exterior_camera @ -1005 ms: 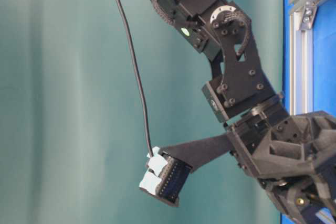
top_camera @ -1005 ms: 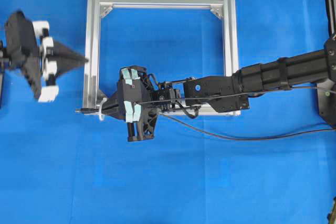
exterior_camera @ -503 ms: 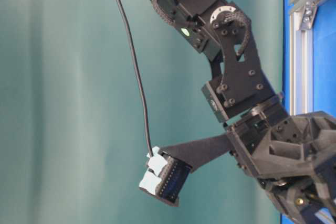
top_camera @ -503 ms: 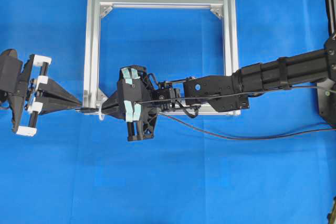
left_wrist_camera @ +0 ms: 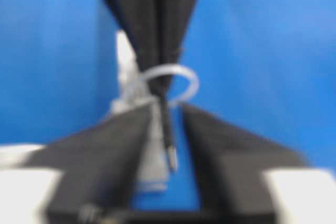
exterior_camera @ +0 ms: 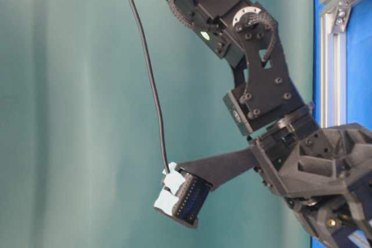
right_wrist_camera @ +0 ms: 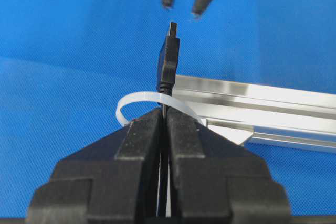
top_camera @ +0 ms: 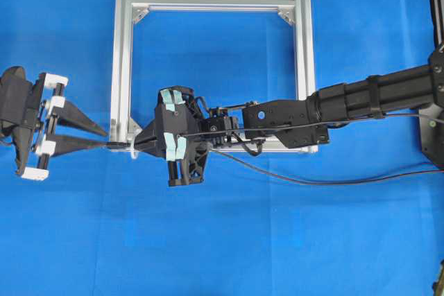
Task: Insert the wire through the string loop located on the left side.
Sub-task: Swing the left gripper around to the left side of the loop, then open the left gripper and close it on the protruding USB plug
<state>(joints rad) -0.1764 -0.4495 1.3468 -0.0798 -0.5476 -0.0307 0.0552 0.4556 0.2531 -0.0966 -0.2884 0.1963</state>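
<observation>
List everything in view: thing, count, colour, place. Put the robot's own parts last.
Square aluminium frame: one, silver, upper centre of the cloth.
Translucent string loop: one, whitish, at the frame's lower-left corner, circling the wire.
Thin black wire with a dark plug: one, plug poking through the loop, cable trailing right.
Blue cloth: one, covering the table.
Teal backdrop: one, behind the table.
Left gripper: one, black, open, left of the frame, fingertips either side of the plug.
Right gripper: one, black, shut on the wire at the loop.
</observation>
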